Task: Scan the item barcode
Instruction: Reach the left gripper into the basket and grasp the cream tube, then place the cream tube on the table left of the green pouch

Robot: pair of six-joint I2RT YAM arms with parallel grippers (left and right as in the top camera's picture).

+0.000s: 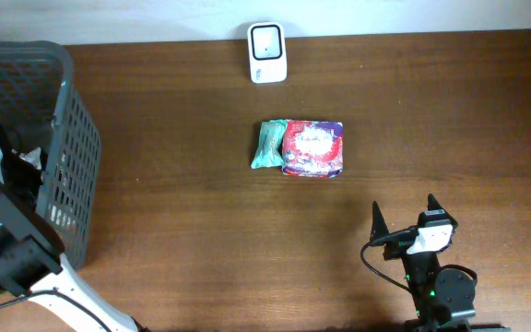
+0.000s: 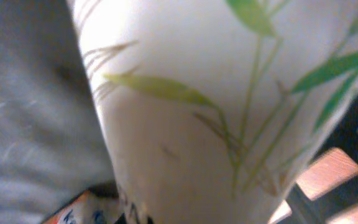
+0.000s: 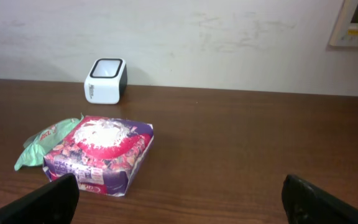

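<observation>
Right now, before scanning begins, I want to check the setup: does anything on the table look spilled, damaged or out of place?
Nothing stands out. The scanner stands upright at the far edge of the table. The green packet and the purple box lie flat against each other mid-table, with nothing spilled.

table (image 1: 201, 231): brown wood, smooth | basket (image 1: 72, 138): grey plastic mesh | scanner (image 1: 267, 53): white glossy plastic | box (image 1: 312, 148): glossy printed card
</observation>
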